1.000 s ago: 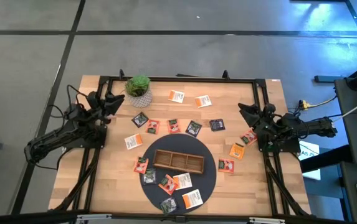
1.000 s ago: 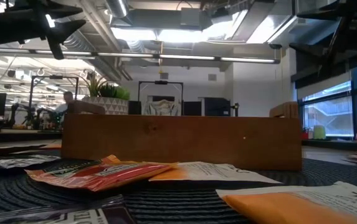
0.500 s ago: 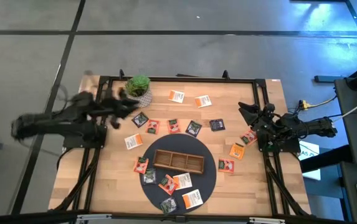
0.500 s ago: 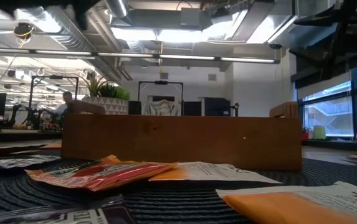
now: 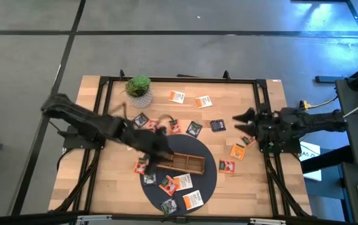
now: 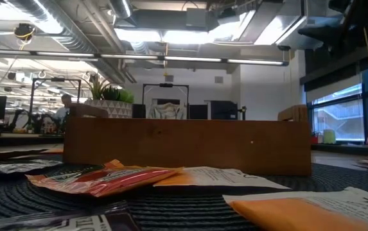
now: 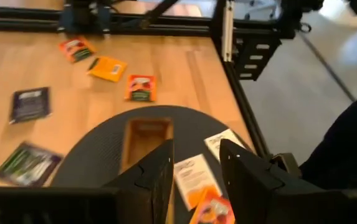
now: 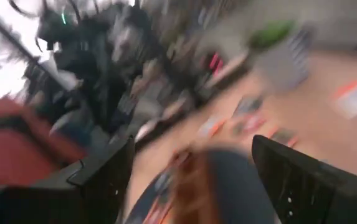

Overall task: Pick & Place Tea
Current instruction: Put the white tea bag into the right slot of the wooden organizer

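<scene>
Tea packets (image 5: 177, 97) lie scattered over the wooden table (image 5: 266, 181) and on the dark round mat (image 5: 210, 178) around the wooden tray (image 5: 188, 162). Left gripper (image 5: 157, 145) hangs over the tray's left end, fingers (image 7: 156, 177) apart, empty. Right gripper (image 5: 244, 120) sits at the table's right edge, fingers wide, empty.

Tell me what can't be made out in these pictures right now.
- High view: the left gripper is motion-smeared over the tray's left end, so the packets beneath it are hidden.
- Low view: the tray wall blocks its compartments and everything behind; the left gripper doesn't show.
- Right wrist view: blurred throughout; packets are only colour streaks.
- Finer packet print: too small to read in any view.
</scene>
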{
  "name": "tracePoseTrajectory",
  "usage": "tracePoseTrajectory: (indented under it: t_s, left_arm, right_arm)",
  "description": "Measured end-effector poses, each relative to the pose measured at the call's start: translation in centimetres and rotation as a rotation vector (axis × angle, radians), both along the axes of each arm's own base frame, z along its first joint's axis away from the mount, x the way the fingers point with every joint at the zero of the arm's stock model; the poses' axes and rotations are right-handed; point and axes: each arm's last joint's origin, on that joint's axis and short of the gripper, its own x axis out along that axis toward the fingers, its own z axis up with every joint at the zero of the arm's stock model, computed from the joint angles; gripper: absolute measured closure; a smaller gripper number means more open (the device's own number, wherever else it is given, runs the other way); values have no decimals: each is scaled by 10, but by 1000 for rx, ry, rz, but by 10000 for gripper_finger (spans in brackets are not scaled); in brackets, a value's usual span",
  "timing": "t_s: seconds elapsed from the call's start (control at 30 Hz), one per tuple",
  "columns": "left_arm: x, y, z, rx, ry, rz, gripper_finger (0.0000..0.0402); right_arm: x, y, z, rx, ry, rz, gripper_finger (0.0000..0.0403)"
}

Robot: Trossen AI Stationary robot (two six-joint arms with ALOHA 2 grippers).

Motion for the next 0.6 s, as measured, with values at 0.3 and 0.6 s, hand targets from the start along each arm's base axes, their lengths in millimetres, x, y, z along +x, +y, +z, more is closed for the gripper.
tracePoseTrajectory:
  t_s: [0.3,0.6]
  left_arm:
    - [37,-84,-35,42,73,-12,282]
    - [56,-123,-99,41,154,36,371]
  right_arm:
    - [65,58,3,185,369,262,78]
    - [88,142,-34,271,534,204,78]
